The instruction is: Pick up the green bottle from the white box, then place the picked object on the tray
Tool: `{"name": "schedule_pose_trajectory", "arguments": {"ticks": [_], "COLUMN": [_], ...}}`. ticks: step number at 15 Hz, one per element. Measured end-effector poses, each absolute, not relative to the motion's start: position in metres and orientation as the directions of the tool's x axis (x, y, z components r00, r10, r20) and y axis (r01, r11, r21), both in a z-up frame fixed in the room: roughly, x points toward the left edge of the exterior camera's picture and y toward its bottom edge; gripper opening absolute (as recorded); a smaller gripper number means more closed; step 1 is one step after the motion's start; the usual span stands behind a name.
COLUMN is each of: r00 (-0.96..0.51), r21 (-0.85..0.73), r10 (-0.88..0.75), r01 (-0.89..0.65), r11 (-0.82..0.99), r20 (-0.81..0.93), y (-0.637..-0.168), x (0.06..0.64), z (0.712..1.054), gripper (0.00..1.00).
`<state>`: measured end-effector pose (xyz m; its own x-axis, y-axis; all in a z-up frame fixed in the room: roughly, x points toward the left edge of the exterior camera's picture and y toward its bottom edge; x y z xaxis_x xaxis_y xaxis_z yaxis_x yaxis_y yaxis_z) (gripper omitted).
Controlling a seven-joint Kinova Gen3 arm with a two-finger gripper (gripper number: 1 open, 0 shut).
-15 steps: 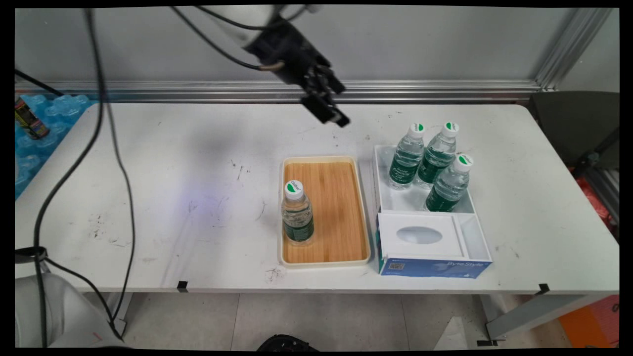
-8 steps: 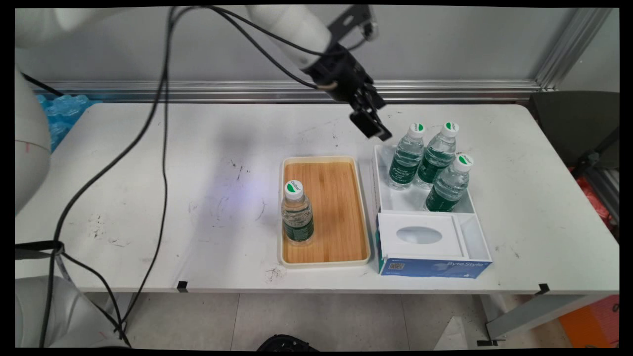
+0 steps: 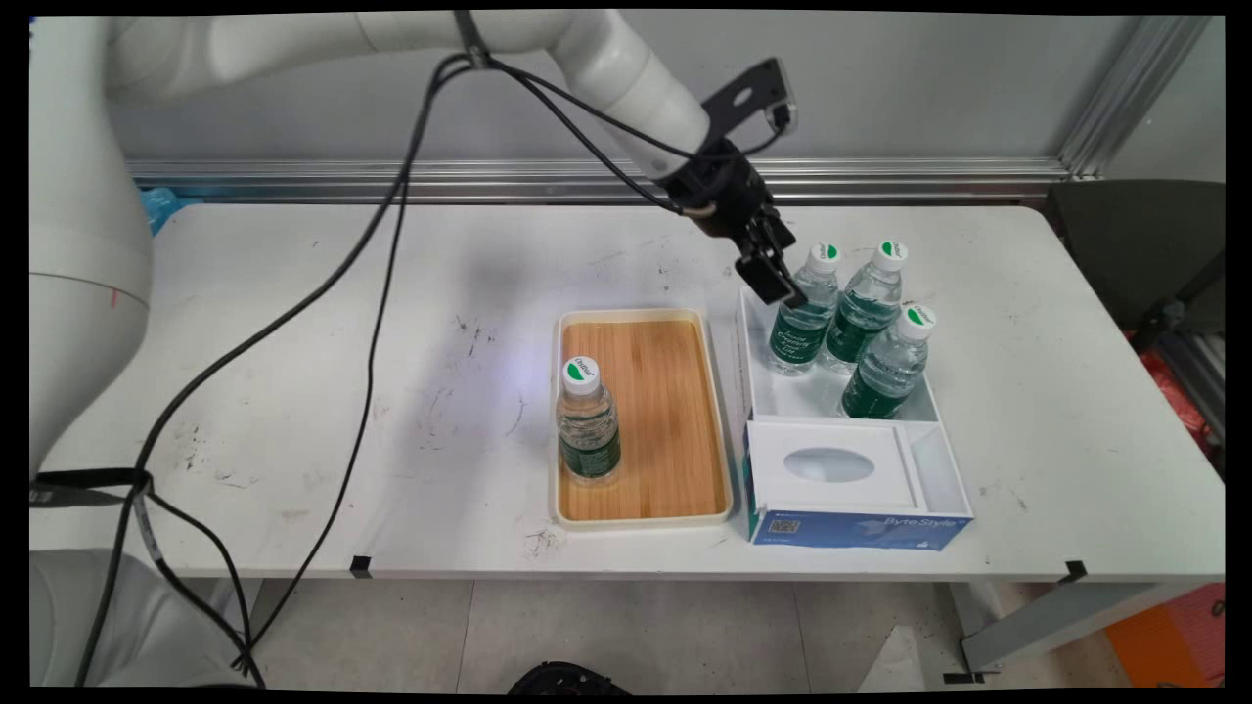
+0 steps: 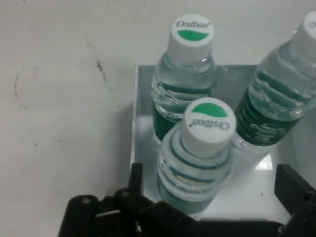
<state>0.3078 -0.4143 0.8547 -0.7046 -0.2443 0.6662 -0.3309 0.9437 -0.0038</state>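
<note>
End effector (image 3: 775, 284) now beside boxed bottle (image 3: 804, 311)

Centre of frame on scuffed white table (image 3: 293, 323): cream-rimmed wooden tray (image 3: 675, 420), one upright green-labelled water bottle (image 3: 588, 425) standing in its lower-left part, white cap with green mark. Just right of tray: open white box (image 3: 782, 396) with blue front panel, three more upright bottles clustered in its upper half, left bottle (image 3: 797, 337), rear bottle (image 3: 863, 308), nearest bottle (image 3: 892, 367), and a white insert with oval cutout (image 3: 829, 465) filling its lower half. Far right edge: dark chair (image 3: 1135, 244); lower table edge: two black tape marks (image 3: 361, 564).
</note>
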Motion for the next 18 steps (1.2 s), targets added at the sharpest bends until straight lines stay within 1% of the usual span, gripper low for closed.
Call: {"name": "schedule_pose_trajectory", "arguments": {"ticks": [7,8,13,18], "r00": [-0.691,-0.689,-0.677,-0.669], "r21": [0.031,0.034,0.049,0.046], "r10": [-0.286,-0.289,-0.299,-0.290], "r01": [-0.357,-0.359,-0.363,-0.357], "r11": [0.934,0.933,0.931,0.933], "r20": [0.664,0.665,0.672,0.685], "y": [-0.432,-0.433,-0.437,-0.437], "x": [0.287,0.285,0.279,0.280], "z": [0.823,0.821,0.814,0.823], "gripper": [1.00,0.00,0.00,0.00]}}
